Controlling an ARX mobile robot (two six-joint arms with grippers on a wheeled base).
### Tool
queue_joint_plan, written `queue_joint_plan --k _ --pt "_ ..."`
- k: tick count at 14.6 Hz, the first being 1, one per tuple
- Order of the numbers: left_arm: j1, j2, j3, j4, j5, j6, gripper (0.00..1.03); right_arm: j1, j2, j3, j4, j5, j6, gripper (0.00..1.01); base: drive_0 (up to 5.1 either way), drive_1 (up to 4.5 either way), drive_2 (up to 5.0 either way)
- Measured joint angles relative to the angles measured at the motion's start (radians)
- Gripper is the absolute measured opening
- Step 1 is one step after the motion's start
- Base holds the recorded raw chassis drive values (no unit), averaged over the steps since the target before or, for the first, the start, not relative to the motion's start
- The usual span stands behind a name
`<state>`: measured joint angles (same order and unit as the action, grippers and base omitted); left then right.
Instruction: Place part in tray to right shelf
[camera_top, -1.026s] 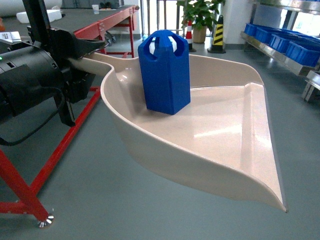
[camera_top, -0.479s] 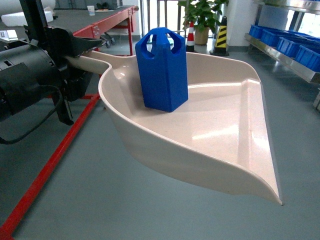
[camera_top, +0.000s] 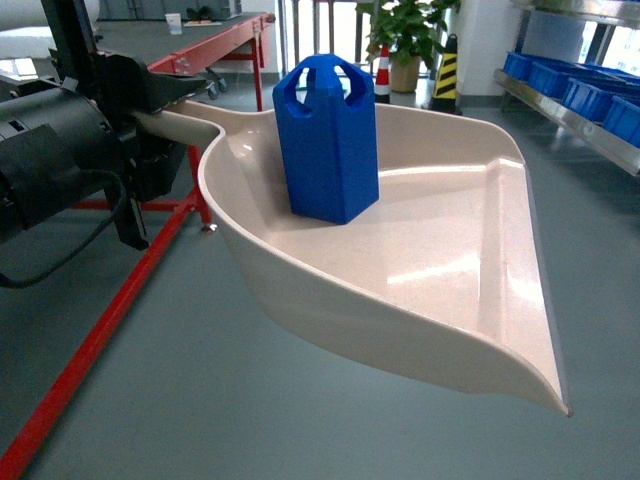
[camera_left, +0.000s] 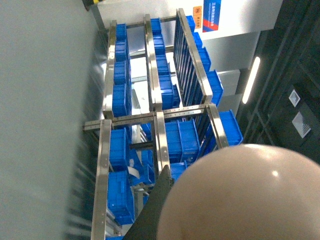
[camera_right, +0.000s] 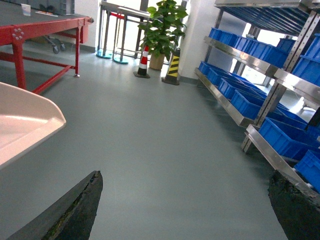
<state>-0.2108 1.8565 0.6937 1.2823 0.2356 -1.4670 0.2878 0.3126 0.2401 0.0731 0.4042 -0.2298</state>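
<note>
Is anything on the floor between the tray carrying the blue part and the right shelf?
Nothing visible. The part stands upright in the tray; in the right wrist view, bare grey floor runs from the tray's edge to the right shelf. The cones stand farther back.

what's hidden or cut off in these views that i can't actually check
- Left gripper: not hidden; the head view shows it closed on the handle of the beige glossy plastic dustpan-shaped tray.
- Small bright-blue plastic block: its base contact is hidden on the far side.
- Left wrist view: the tray blocks the lower right.
- Stainless-steel rack with blue crates: cut off by the right edge.
- Right gripper: only the fingertips show.
</note>
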Motion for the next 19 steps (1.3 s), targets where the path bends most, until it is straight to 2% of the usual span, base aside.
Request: queue_joint_plan --k 19 --pt "-0.003 0.000 0.000 0.001 0.001 0.000 0.12 0.000 0.000 0.000 0.005 -0.001 0.000 0.98 0.0 4.31 -4.3"
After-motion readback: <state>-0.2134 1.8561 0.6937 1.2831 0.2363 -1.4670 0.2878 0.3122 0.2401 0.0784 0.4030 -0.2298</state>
